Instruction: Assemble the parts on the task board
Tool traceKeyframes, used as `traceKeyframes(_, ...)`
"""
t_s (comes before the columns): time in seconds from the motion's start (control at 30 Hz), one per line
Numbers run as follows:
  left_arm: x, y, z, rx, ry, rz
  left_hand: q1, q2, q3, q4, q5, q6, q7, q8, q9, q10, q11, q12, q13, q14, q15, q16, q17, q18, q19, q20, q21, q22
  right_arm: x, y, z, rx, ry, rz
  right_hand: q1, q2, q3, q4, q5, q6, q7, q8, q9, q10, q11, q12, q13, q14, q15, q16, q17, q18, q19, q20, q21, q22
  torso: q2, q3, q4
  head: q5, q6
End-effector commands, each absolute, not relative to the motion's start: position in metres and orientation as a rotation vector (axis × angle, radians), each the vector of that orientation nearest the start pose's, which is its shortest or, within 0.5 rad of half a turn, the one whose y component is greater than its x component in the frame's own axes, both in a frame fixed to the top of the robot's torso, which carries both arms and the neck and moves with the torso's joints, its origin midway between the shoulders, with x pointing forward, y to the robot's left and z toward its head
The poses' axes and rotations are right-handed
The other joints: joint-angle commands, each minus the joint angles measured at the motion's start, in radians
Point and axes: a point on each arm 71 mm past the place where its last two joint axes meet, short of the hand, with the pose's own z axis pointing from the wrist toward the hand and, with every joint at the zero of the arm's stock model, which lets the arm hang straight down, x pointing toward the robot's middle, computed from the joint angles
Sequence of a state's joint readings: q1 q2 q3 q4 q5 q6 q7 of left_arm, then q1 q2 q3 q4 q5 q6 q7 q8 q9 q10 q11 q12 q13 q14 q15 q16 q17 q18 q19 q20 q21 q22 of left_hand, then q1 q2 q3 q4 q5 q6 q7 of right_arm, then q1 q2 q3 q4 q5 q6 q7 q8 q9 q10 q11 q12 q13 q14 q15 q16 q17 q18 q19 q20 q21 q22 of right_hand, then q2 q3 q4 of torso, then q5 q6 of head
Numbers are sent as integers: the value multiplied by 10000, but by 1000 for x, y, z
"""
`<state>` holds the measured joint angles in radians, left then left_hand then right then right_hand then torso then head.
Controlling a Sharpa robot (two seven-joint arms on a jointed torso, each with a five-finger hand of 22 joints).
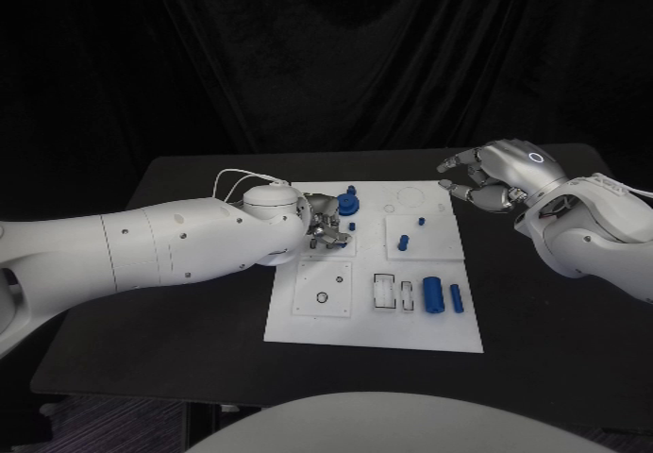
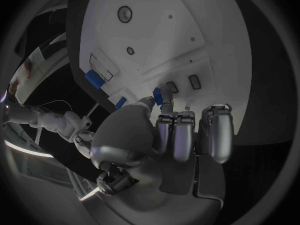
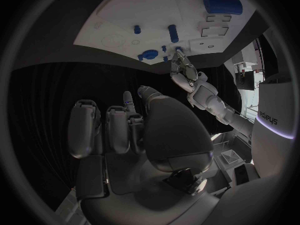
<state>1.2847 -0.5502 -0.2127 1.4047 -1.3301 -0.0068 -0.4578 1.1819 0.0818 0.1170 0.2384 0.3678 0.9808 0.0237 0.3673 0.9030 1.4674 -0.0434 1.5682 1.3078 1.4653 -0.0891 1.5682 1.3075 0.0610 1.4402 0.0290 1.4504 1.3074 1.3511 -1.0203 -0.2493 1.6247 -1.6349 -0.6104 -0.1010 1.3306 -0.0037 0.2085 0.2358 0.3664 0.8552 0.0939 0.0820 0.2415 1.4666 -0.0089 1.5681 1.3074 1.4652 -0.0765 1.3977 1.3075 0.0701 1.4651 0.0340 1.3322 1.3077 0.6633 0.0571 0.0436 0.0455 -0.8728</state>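
Observation:
The white task board [image 1: 310, 326] lies mid-table. My left hand [image 1: 324, 230] hovers low over its far-left quarter. In the left wrist view its thumb and a fingertip pinch a small blue peg [image 2: 158, 96] right at the board [image 2: 187, 35]. A blue gear-like part [image 1: 348, 203] stands just beyond that hand. My right hand [image 1: 493, 176] hangs above the board's far right corner with its fingers curled in. In the right wrist view nothing sits between its thumb and fingers. That view also shows the left hand [image 3: 182, 70] beside the gear [image 3: 148, 54].
On the board stand a blue peg [image 1: 403, 243] and a small blue stub [image 1: 421, 223]. A thick blue cylinder [image 1: 433, 294] and a slimmer one [image 1: 456, 298] lie at its near right, next to two rectangular slots [image 1: 385, 291]. A round hole [image 1: 321, 298] is at the near left.

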Motion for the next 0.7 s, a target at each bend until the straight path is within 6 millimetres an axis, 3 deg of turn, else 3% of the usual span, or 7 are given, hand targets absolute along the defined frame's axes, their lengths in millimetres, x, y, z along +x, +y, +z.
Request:
traceKeyframes(0.03,486,104,-235,2428,21151,-4135,92,-134,269,-84,143,17,64,-134,37,1034,70,26,2630,1055,51,26,2633,-66,-66,-4,-73,614,458,-259,-161,-2814,13909,4915,123,-14,64,4,55,66,-7,-44,-15,1042,41,26,2634,720,62,-33,1050,-173,244,52,-46,1932,-1,-1,12,-3,2)
traceKeyframes(0.27,487,101,-234,2427,20886,-4546,250,-441,1049,-323,152,113,81,-443,142,1034,86,26,2630,1055,69,26,2633,-57,-94,14,-122,612,458,-259,-161,-2800,13946,4887,170,-33,119,-43,126,68,-5,-58,-33,1042,41,26,2634,715,61,-49,1034,-171,240,50,-58,1929,-2,-6,-6,21,2)
traceKeyframes(0.7,487,99,-232,2403,20472,-5091,224,-695,1679,-505,40,266,78,-605,292,1034,84,26,2630,1055,72,26,2633,-52,-110,19,-158,621,459,-259,-162,-2780,13995,4846,234,-73,180,-112,180,63,-9,-76,-56,1042,38,26,2634,712,60,-61,1022,-166,231,49,-85,1922,-2,0,-10,7,2)
